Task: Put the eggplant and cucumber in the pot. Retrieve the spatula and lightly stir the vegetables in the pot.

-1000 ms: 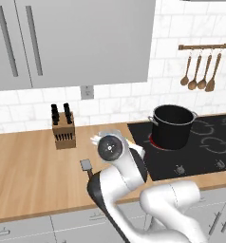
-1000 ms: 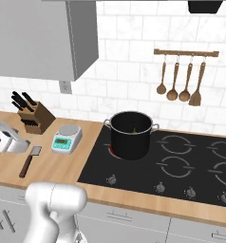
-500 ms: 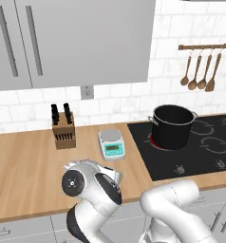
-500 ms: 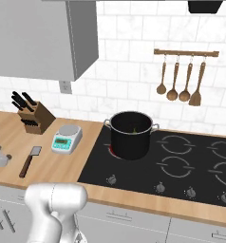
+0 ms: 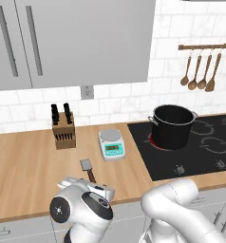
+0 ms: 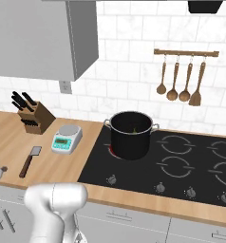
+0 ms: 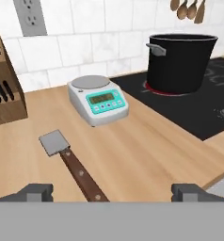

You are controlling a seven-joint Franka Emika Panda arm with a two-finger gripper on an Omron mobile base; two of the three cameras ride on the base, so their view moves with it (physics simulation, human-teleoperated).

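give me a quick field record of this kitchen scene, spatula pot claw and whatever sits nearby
spatula: flat on the wooden counter, blade toward the wall, handle toward the claw
claw: open, raised above the counter's front edge, not yet astride the handle end, nothing held
pot: black, upright on the cooktop, on a red-glowing burner
pot contents: something green inside, too small to name
scale: between spatula and cooktop
knife block: by the wall
hanging spoons: on a wall rail
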